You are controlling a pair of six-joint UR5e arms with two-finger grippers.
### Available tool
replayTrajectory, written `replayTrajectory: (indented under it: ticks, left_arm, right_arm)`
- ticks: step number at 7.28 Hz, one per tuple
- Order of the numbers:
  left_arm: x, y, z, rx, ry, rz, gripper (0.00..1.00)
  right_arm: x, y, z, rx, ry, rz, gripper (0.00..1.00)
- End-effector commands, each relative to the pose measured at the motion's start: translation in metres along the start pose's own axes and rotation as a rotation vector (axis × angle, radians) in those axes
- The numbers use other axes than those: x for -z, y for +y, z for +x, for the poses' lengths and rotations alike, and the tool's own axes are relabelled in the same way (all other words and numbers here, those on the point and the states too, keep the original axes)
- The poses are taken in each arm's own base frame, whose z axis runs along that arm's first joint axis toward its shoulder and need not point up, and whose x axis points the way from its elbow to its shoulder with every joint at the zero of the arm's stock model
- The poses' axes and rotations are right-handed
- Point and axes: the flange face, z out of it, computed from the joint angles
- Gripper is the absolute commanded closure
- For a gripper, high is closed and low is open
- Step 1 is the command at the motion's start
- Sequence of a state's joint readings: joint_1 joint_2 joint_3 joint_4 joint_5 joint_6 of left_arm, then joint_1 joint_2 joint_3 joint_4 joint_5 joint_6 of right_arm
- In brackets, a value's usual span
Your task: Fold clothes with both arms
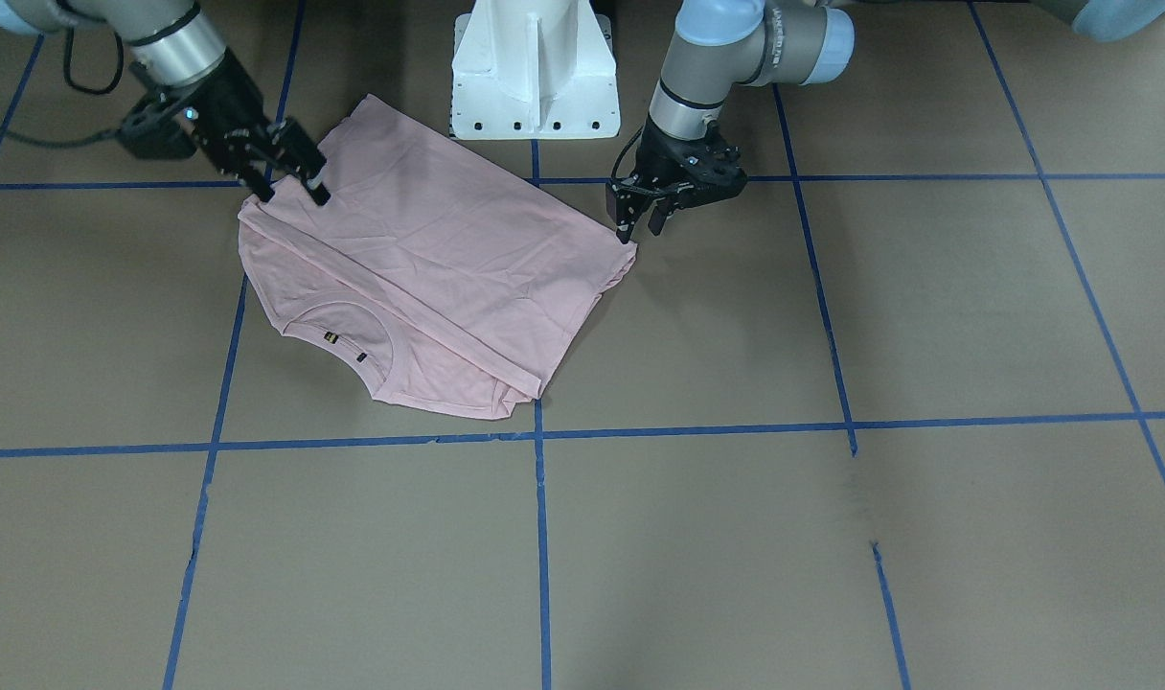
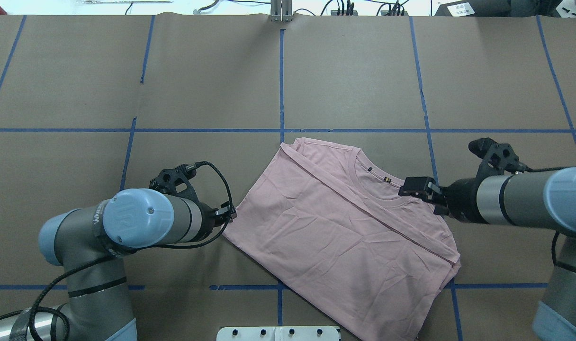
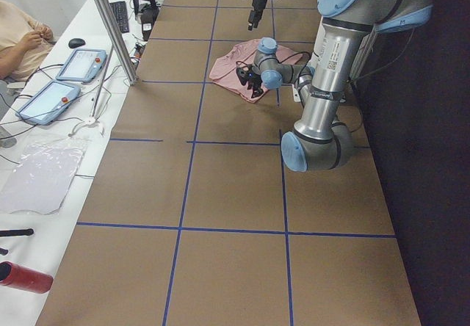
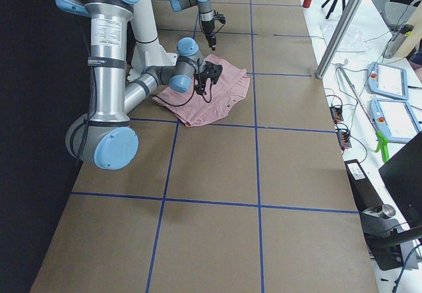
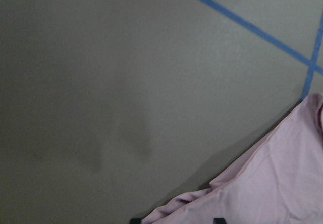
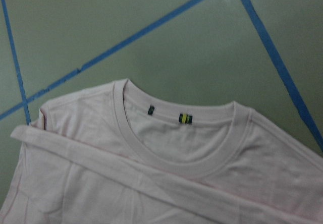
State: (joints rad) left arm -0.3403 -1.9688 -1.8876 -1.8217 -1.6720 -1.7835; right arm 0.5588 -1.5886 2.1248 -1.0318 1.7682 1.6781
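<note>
The pale pink T-shirt (image 1: 448,278) (image 2: 335,237) lies flat and slantwise on the brown table, its lower part folded up over the body. The ribbed collar (image 6: 186,166) with two small labels stays uncovered. My left gripper (image 1: 640,228) (image 2: 229,215) is open, low at the shirt's corner; in the left wrist view the fabric edge (image 5: 282,183) sits between the fingertips. My right gripper (image 1: 292,195) (image 2: 413,187) is open, hovering over the shoulder edge beside the collar. No print shows.
The white pedestal base (image 1: 535,86) stands just behind the shirt. Blue tape lines (image 2: 281,80) grid the table. Off the far edge, a side bench holds tablets (image 3: 84,63), a metal pole (image 3: 110,25) rises, and a person (image 3: 18,36) sits.
</note>
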Motion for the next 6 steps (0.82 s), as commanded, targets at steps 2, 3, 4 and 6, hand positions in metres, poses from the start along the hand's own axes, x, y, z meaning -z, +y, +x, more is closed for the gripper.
replayTrajectory:
  ticks: [2,3,4,6]
  left_arm:
    - [-0.019,0.019,0.003,-0.014,-0.029,-0.02,0.43]
    - [-0.023,0.02,0.007,-0.016,-0.031,-0.02,0.43]
    - [-0.03,0.02,0.006,-0.018,-0.044,-0.018,0.43]
    - [-0.032,0.02,0.007,-0.019,-0.047,-0.016,0.45]
  right_arm:
    - [-0.032,-0.042,-0.008,-0.005,0.02,0.067,0.0]
    - [-0.034,-0.043,-0.007,0.002,0.025,0.071,0.0]
    - [-0.034,-0.044,-0.007,0.002,0.025,0.074,0.0]
    - [-0.034,-0.046,-0.006,0.0,0.025,0.081,0.0]
